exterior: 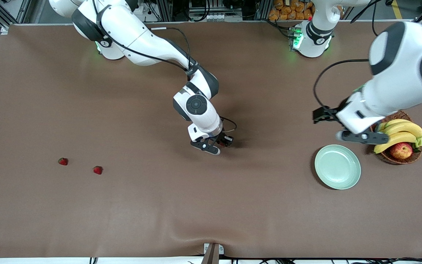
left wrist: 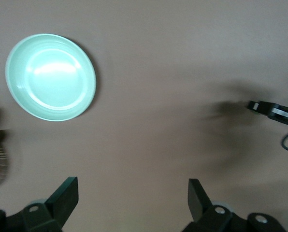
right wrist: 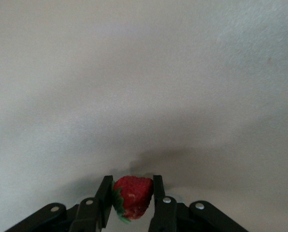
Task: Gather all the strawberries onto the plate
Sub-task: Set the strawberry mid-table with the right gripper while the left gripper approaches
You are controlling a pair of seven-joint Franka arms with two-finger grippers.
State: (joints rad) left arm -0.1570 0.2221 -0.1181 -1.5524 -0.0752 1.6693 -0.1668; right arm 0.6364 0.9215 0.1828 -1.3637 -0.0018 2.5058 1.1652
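Observation:
My right gripper (right wrist: pixel 132 193) is shut on a red strawberry (right wrist: pixel 133 195) with a green cap, held above bare table near the table's middle (exterior: pixel 222 143). Two more strawberries (exterior: pixel 63 161) (exterior: pixel 97 170) lie on the brown table toward the right arm's end. The pale mint-green plate (exterior: pixel 337 167) sits empty toward the left arm's end and also shows in the left wrist view (left wrist: pixel 50 76). My left gripper (left wrist: pixel 132 193) hangs open and empty over the table beside the plate (exterior: pixel 365 137).
A brown wicker basket (exterior: pixel 414 156) with bananas (exterior: pixel 401 132) and a red-yellow apple (exterior: pixel 401 150) stands beside the plate at the left arm's end. The right gripper (left wrist: pixel 274 110) shows far off in the left wrist view. A clamp (exterior: pixel 213 253) sits at the table's near edge.

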